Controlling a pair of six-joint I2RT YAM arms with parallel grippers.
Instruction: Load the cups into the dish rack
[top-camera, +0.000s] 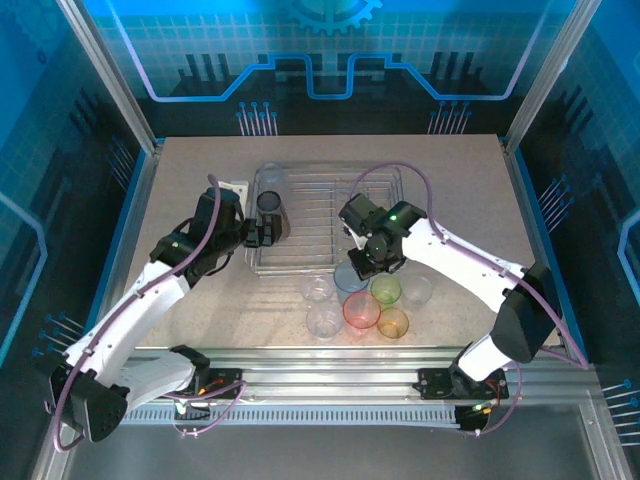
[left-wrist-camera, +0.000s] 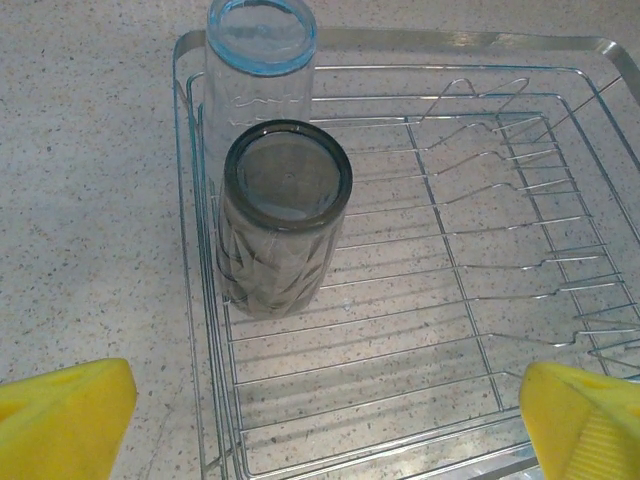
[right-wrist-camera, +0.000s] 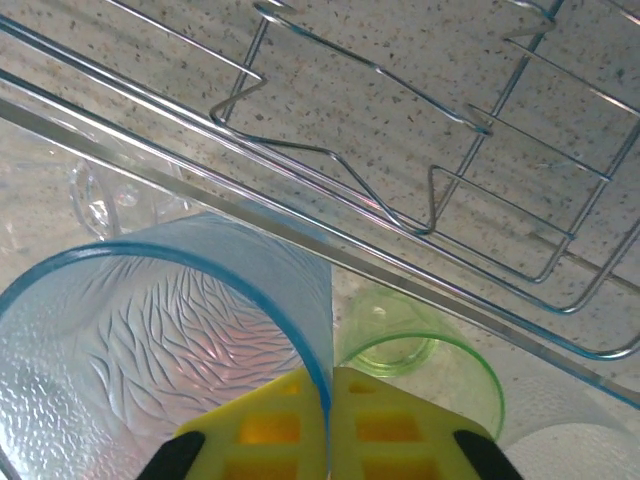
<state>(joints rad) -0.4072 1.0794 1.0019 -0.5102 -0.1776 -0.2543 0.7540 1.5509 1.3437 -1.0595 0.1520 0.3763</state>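
Yellow fingers of the right gripper are pressed together on the wall of the blue cup. One finger is inside the rim and the other outside it (the inner one shows in the cup's open mouth). This cup sits just outside the near rim of the dish rack; whether it rests on the surface or is lifted, I cannot tell.

A speckled worktop carries everything. The rack lies at its middle.

The left gripper hovers over the rack's left part with its fingers spread wide and holding nothing. The smoky grey cup stands upside down in the rack, ahead of those fingers and clear of both. An inverted clear cup stands just behind it, in the rack's far left corner.

Loose cups cluster on the worktop just before the rack's near edge. The green cup is right beside the gripped blue one. The red-pink cup and orange cup sit nearer the arm bases. Three clear cups sit around them, all mouth up.
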